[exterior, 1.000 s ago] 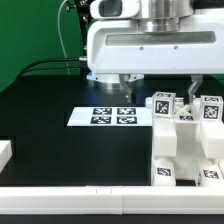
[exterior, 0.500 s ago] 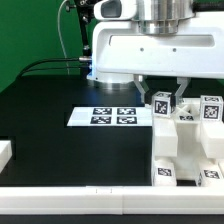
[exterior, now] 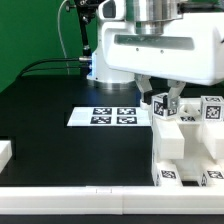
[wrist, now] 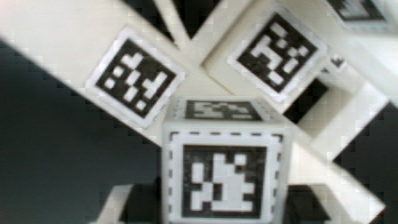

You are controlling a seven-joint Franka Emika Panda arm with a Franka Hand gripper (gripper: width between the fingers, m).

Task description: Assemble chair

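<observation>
One gripper [exterior: 166, 100] hangs directly over the chair's upright tagged peg [exterior: 161, 106], fingers at three and nine o'clock clenched on it, long axis vertical

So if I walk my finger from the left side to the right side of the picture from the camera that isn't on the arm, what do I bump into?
Small white block at the exterior view's left edge → marker board → gripper closed on a tagged chair piece → the other chair parts.
</observation>
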